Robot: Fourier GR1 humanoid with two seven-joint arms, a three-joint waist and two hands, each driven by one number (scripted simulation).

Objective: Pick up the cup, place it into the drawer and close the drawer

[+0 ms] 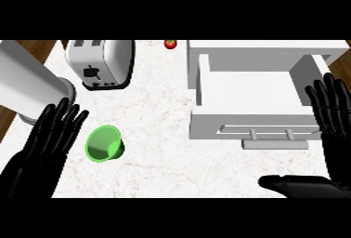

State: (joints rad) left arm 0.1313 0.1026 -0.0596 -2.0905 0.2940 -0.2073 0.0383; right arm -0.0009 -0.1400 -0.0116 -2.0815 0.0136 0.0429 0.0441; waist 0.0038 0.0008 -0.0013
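Cup (103, 144): green. Tabletop (171, 153): white, faint reddish veining. Drawer (247, 88): white; handle (274, 144) grey. Toaster (99, 62), 11 o'clock: silver, black lever. Fruit (170, 44), 12 o'clock: red.

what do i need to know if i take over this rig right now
Left hand: open, fingers straight, just left of the cup, not holding it.
Right hand: open, by the drawer's right side, holding nothing.
Cup: looks tipped on its side on the counter, left of the drawer.
Drawer: open, cup not in it.
Done: nothing yet.
Left: grasp cup, place in drawer, close drawer.
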